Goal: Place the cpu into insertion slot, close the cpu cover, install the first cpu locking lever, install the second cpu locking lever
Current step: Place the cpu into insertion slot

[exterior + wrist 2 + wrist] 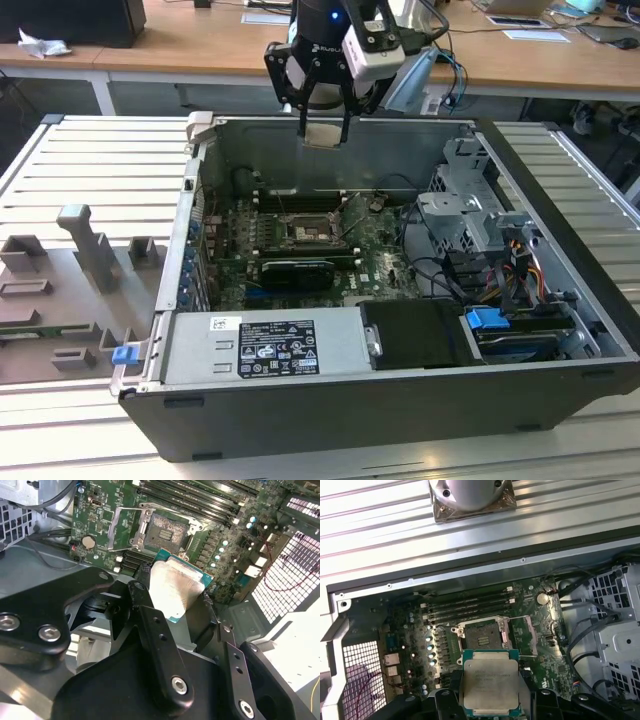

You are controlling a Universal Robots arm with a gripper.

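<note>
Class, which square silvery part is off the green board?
The pale silver-topped square cpu, held in the tool; the silvery-rimmed insertion slot sits on the green board.

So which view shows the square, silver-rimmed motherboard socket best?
Second wrist view: the square silver-rimmed socket is closest, dark centre exposed. First wrist view shows the socket whole, farther off; exterior view, the socket deep in the dark case.

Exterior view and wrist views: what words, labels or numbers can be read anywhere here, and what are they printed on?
No text here can be quoted as it reads.
The white label on the power supply box: rows of print and symbols, too small to read.
The small white sticker beside it: too small to read.
Pale lettering on the gripper body: blurred.
Faint engraving on the cpu held by the gripper: not legible.
</note>
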